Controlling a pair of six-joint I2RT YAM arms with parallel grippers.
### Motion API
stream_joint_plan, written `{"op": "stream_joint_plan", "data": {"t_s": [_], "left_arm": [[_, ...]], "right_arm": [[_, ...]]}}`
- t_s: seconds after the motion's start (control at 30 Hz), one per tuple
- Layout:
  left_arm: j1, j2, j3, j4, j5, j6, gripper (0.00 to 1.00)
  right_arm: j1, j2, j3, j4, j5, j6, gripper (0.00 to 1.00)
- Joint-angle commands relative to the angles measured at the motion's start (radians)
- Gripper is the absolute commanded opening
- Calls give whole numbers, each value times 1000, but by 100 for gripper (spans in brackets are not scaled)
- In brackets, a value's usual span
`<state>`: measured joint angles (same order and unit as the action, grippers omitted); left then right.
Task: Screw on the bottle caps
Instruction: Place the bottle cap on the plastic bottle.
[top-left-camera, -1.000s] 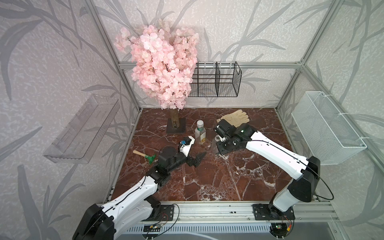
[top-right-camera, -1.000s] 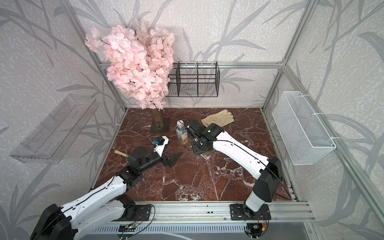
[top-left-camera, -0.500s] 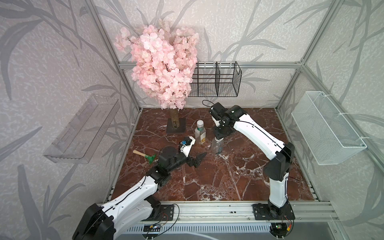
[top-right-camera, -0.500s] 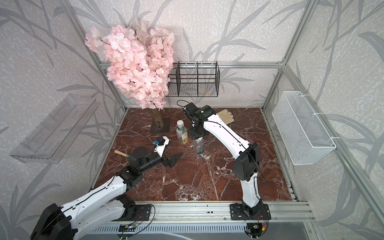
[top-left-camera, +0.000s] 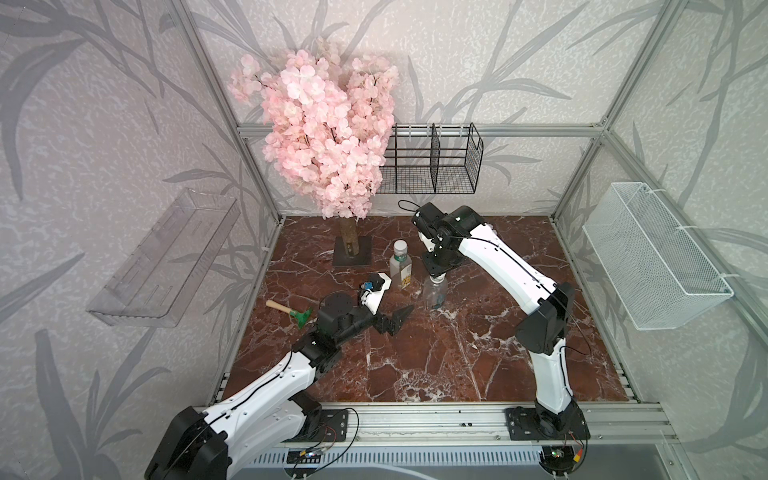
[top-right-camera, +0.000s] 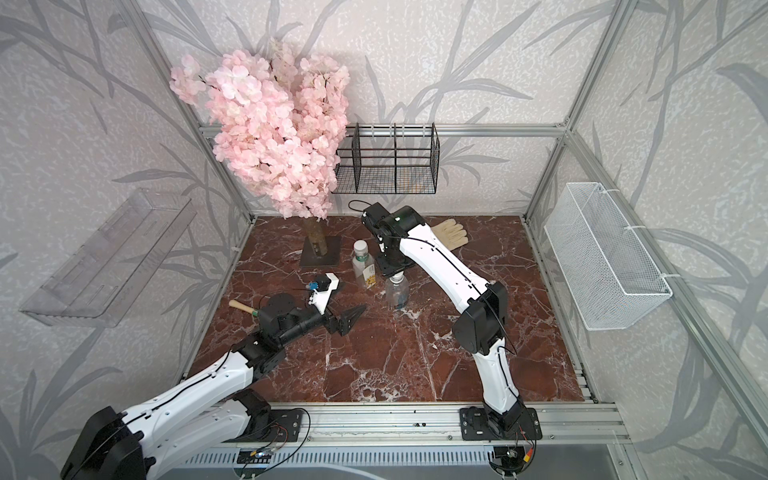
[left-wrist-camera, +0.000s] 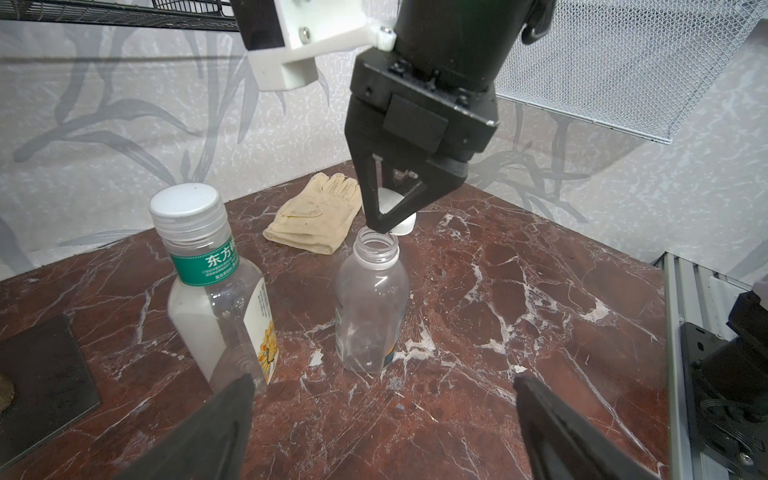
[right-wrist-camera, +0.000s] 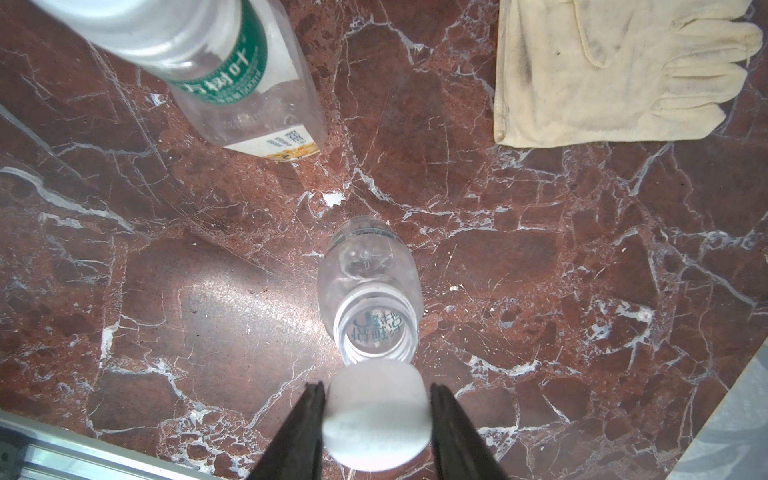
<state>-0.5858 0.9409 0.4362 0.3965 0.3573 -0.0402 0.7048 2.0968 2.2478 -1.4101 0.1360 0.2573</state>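
Note:
A rounder clear bottle stands upright with its neck open. My right gripper points down at it, shut on a white bottle cap. The cap hangs just above the neck's rim, a little off centre. Beside it stands a green-banded bottle with a white cap on it. My left gripper is raised and open, nothing in it, short of the round bottle.
A cream glove lies behind the bottles. The pink tree's base plate sits at back left. A small green rake lies left of my left arm. A black wire basket and a white mesh basket hang on the walls.
My right arm has reared up and moved its gripper farther back, bringing the cap over the round bottle's neck. The left arm and both bottles have stayed put.

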Motion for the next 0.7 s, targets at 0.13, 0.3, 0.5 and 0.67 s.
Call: {"op": "stream_joint_plan", "data": {"t_s": [0.13,0.3,0.5,0.67], "left_arm": [[-3,5,15,13,-1,13,100],[-5,4,15,11,-3,14,100],[-6,6,15,12,-3,14,100],[-6,7,15,10,-5,16,100]], "right_arm": [[-1,44,42,-51,21,-17,42],[-1,66,68,-62,21,-20,42],[-1,89,94,-75,25,-27,43],[-1,107,110,-82,25,-30,43]]}}
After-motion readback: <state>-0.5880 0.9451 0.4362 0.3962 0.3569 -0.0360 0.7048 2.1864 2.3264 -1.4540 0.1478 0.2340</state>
